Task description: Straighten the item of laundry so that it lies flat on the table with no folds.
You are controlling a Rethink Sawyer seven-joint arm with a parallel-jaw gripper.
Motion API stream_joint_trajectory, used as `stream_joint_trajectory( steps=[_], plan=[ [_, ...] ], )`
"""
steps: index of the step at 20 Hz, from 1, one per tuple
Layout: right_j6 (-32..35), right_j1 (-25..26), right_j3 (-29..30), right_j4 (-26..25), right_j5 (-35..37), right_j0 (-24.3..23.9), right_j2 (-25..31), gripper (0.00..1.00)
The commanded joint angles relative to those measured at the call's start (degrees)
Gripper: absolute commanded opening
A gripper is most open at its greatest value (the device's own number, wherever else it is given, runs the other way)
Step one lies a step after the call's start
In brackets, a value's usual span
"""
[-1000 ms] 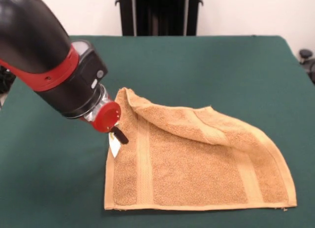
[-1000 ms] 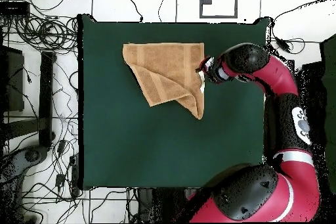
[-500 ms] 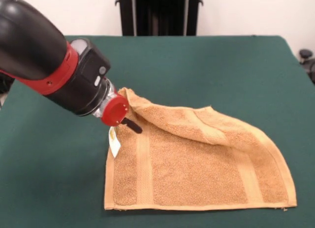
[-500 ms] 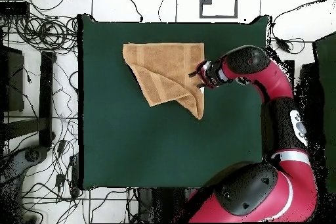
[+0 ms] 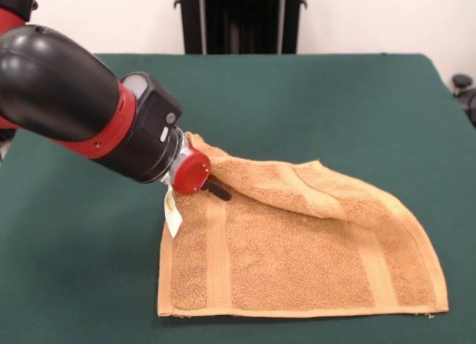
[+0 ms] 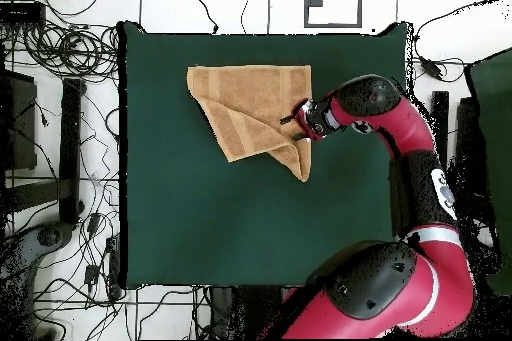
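Plainly, the small squarish orange-tan terry towel (image 5: 297, 247) is not yet flat: it lies on the large table covered in dark green felt-like cloth (image 5: 335, 99), and one corner section is folded diagonally back over the rest, making a raised ridge that runs from the tip beside the arm down toward the far side of the cloth. In the overhead view the same towel (image 6: 250, 107) reads as a rectangle with a triangular flap laid over it, the flap's point hanging past the lower edge. The red and black arm's gripper (image 5: 217, 189) sits low at the top of the fold, its dark tip touching or just above the terry near the folded corner; the fingers are apart, as the overhead view shows. A small white label (image 5: 172, 214) hangs at the towel's edge just below the red end cap. My judgement is that the risk lies in the grasp: if the tip catches both layers instead of the upper flap alone, pulling would drag the whole towel across the felt rather than unfold it. A shallow pinch could also slip off the thick pile, and pulling off-line could simply shift the crease elsewhere.
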Motion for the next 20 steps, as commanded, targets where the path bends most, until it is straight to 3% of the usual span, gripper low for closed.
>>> stream_joint_trajectory(
  steps=[1,20],
  plan=[
    [-1.2,-0.7,7.2,3.2,-0.2,2.3,5.0,1.0],
    [1.0,-0.6,11.7,10.3,1.3,2.7,6.0,1.0]
  ],
)
